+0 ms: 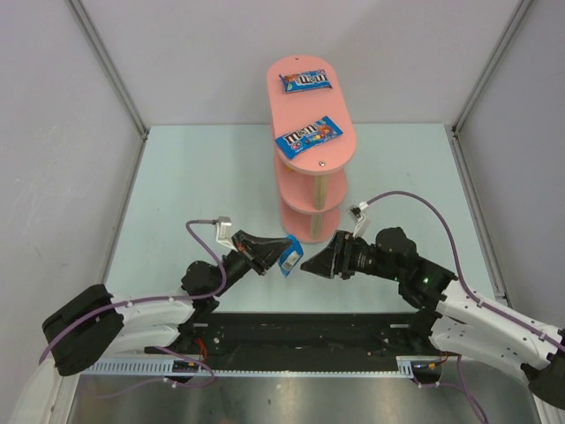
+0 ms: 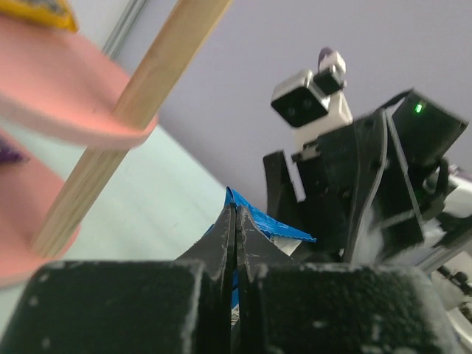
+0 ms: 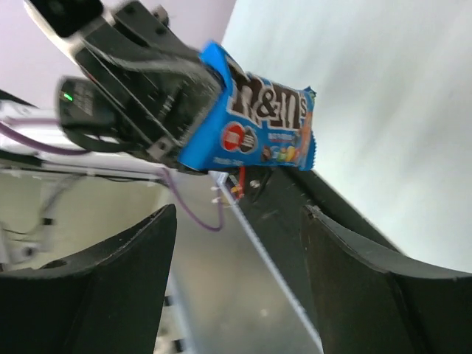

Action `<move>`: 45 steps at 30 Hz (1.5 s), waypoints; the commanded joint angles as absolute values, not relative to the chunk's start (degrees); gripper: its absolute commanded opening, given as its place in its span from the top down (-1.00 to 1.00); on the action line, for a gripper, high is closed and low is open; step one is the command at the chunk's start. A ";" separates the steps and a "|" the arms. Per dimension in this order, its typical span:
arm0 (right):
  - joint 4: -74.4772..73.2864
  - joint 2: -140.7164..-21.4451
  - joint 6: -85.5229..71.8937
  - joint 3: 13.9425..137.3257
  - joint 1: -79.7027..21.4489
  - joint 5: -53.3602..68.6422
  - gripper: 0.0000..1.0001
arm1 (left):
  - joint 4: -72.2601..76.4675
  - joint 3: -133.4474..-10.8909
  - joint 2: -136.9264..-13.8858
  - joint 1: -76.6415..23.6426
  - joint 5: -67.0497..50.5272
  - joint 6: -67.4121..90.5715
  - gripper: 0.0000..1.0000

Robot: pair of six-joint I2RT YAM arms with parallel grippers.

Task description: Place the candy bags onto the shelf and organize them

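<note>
Blue candy bag (image 1: 290, 253) is pinched at one end by the left gripper (image 1: 277, 257), whose fingers are clamped on it, just in front of the foot of the shelf (image 1: 296, 104). The right gripper (image 1: 306, 265) faces it with fingers spread, near but not touching. Two other blue bags (image 1: 305, 82) lie on the top board. The lower tiers are mostly hidden; the left wrist view shows only blurred yellow and purple scraps there.

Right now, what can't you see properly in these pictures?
1. Top view: the shelf's lower boards sit mostly under its top board, so what lies there is hidden.
2. Left wrist view: a yellow thing and a purple thing on the shelf are cut off by the picture's edge.
3. Left wrist view: the blue packet is mostly behind the left tool.
</note>
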State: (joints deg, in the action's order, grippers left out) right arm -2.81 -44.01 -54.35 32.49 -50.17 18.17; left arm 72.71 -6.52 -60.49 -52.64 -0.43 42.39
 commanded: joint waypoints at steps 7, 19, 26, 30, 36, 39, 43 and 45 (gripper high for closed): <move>-8.35 -46.49 -38.15 40.52 -61.35 -9.66 -0.33 | 81.57 -15.12 -58.28 -52.73 -4.30 44.74 1.00; -2.65 -47.90 -34.81 41.31 -62.75 -8.09 -0.23 | 81.23 -15.55 -59.15 -52.73 -2.73 47.98 1.00; -2.99 -46.93 -30.06 42.54 -67.41 -10.98 -0.15 | 72.61 -16.87 -57.40 -52.73 2.80 48.78 0.99; -3.08 -46.93 -28.57 43.59 -69.43 -12.83 -0.15 | 67.52 -17.23 -55.81 -52.74 3.60 47.82 1.00; -2.55 -48.95 -26.20 45.79 -69.70 -15.55 -0.17 | 62.14 -17.93 -55.11 -52.82 2.03 47.90 0.99; -1.94 -49.74 -24.79 46.49 -69.61 -16.17 -0.18 | 61.09 -18.10 -55.19 -52.91 1.06 48.25 1.00; -1.32 -50.62 -23.82 47.28 -69.08 -17.31 -0.13 | 60.56 -17.93 -55.11 -52.91 0.53 48.69 0.99; -1.32 -50.89 -23.73 47.46 -68.38 -17.40 -0.07 | 60.73 -17.67 -55.11 -52.91 0.53 48.95 0.99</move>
State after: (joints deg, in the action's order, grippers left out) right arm -4.40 -50.35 -25.74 44.47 -69.23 -14.70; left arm 59.96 -15.70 -56.10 -52.64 2.11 47.86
